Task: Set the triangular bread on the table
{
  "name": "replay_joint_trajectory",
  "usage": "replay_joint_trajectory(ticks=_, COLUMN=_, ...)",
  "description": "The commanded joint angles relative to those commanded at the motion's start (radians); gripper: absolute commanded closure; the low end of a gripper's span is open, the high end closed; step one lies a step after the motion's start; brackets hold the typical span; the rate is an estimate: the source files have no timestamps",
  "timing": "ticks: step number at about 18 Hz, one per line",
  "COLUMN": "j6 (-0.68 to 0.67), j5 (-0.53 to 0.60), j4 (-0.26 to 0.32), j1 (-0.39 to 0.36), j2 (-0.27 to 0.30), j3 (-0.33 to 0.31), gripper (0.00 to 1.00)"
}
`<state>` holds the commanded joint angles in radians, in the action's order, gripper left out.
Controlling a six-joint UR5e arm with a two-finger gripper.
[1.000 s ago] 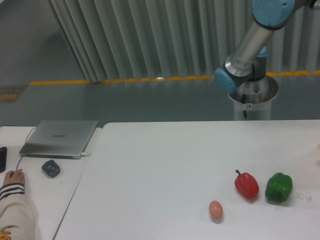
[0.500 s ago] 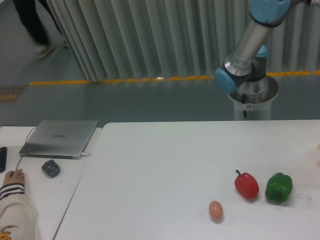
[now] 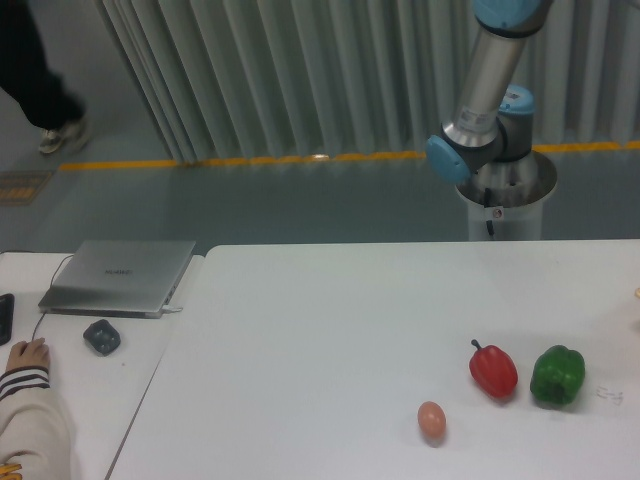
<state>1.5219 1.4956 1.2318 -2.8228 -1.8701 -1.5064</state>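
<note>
Swung more upright since a second ago: robot arm (image 3: 487,85), upper link now near vertical; walking figure (image 3: 35,70) newly present top left.

Camera view. Triangular bread: not in frame, so appearance, location and position relative to end effector cannot be told. End effector: out of frame, opening and contents cannot be told.

Surface (image 3: 320,330): plain white, matte. Carries red pepper (image 3: 493,369) just beside green pepper (image 3: 557,375); tan egg (image 3: 431,420) near, front left of red.

Side desk: closed grey laptop (image 3: 120,276), dark mouse (image 3: 101,336), sleeved hand (image 3: 27,353).

Room: grey floor, yellow line, ribbed pale curtain.
</note>
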Motion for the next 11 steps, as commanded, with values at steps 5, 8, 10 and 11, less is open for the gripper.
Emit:
replay_joint_trajectory(ticks=5, j6=-0.138, j5=-0.008, j4=-0.003, j1=0.13, j2=0.031, j3=-0.029, gripper=0.96)
replay_joint_trajectory(ticks=8, j6=-0.212, j5=-0.008, j4=-0.002, j1=0.201, j2=0.058, j3=-0.067, gripper=0.96)
replay_joint_trajectory(ticks=10, j6=-0.256, j5=-0.008, j4=-0.002, j1=0.244, j2=0.078, j3=-0.092, gripper=0.96)
replay_joint_trajectory(ticks=11, j6=-0.279, j5=-0.006, j4=0.0, j1=0.258, j2=0.097, j3=-0.106, gripper=0.96)
